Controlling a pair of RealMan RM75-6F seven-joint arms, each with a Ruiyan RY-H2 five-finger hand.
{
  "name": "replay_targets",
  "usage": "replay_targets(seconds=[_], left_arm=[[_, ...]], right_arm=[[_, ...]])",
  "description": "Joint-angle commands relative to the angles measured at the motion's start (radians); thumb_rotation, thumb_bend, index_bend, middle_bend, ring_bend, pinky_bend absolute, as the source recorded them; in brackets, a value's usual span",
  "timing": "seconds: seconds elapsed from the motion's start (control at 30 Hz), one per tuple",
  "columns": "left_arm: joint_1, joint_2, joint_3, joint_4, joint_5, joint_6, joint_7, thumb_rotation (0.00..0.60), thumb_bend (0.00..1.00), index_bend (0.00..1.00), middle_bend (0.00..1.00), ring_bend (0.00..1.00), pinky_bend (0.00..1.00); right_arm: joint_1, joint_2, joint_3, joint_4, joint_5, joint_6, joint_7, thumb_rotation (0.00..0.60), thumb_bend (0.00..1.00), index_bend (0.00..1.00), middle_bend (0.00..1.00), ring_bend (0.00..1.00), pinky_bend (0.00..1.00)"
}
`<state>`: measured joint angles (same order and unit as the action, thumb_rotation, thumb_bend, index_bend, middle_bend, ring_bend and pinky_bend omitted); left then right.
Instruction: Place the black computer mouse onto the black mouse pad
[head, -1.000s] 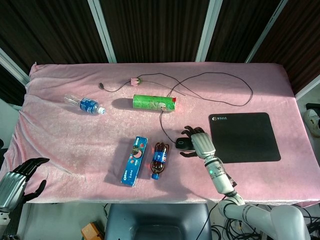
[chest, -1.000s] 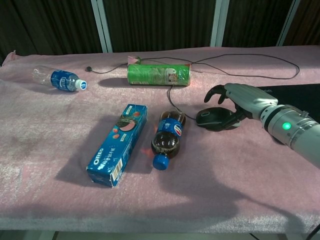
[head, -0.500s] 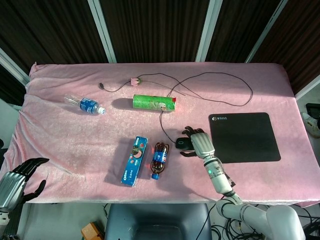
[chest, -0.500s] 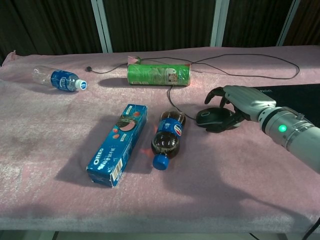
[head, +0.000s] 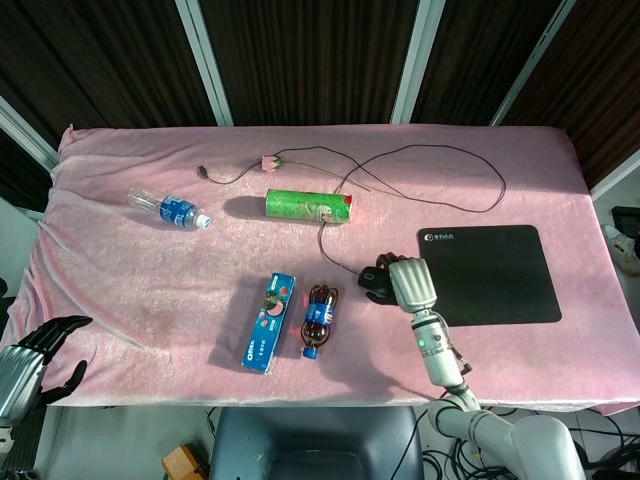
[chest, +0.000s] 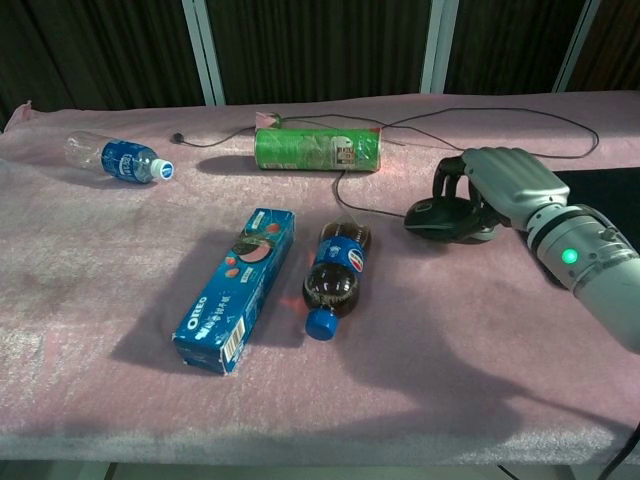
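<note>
The black computer mouse (head: 372, 281) (chest: 438, 219) is in my right hand (head: 410, 283) (chest: 510, 182), which grips it from above with fingers curled over its far side. It seems to hang just above the pink cloth, a short way left of the black mouse pad (head: 495, 275) (chest: 606, 192). Its thin black cable (head: 430, 155) loops back across the table. My left hand (head: 25, 360) hangs off the table's front left corner, fingers apart and holding nothing; the chest view does not show it.
A cola bottle (head: 318, 318) and a blue Oreo box (head: 267, 322) lie left of the mouse. A green chip can (head: 308, 206) lies behind them on the cable's path. A water bottle (head: 170, 209) lies at the far left.
My right hand has closed over the mouse and carried it a little up and to the right, toward the pad. The left hand has barely moved.
</note>
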<state>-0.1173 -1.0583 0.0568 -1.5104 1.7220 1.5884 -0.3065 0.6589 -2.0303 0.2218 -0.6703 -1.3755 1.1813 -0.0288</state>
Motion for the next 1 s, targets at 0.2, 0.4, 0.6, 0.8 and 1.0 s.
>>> replay_targets(seconds=[0.2,0.4,0.6,0.8,1.0], left_arm=[[0.001,0.003,0.001,-0.004,0.0,0.0,-0.002,0.6,0.42,0.22,0.24,0.22,0.41],[0.002,0.002,0.001,-0.006,0.004,0.004,0.001,0.6,0.42,0.22,0.24,0.22,0.41],[0.002,0.003,0.001,-0.007,0.002,0.001,0.003,0.6,0.42,0.22,0.24,0.22,0.41],[0.003,0.004,-0.001,-0.007,-0.005,-0.002,0.0,0.6,0.42,0.22,0.24,0.22,0.41],[0.003,0.005,0.0,-0.01,-0.005,-0.004,0.004,0.6,0.42,0.22,0.24,0.22,0.41]], right_arm=[[-0.07,0.09,-0.01,-0.033,-0.01,0.075,0.005,0.6,0.42,0.78,0.6,0.77,0.81],[-0.132,0.19,-0.004,-0.017,0.06,-0.013,0.009,0.6,0.42,0.77,0.6,0.77,0.78],[-0.138,0.188,0.009,0.12,0.108,-0.127,0.083,0.6,0.42,0.77,0.6,0.76,0.78],[-0.125,0.143,0.017,0.257,0.116,-0.168,0.16,0.6,0.42,0.71,0.6,0.71,0.74],[-0.14,0.157,-0.003,0.262,0.102,-0.213,0.189,0.6,0.42,0.45,0.37,0.34,0.37]])
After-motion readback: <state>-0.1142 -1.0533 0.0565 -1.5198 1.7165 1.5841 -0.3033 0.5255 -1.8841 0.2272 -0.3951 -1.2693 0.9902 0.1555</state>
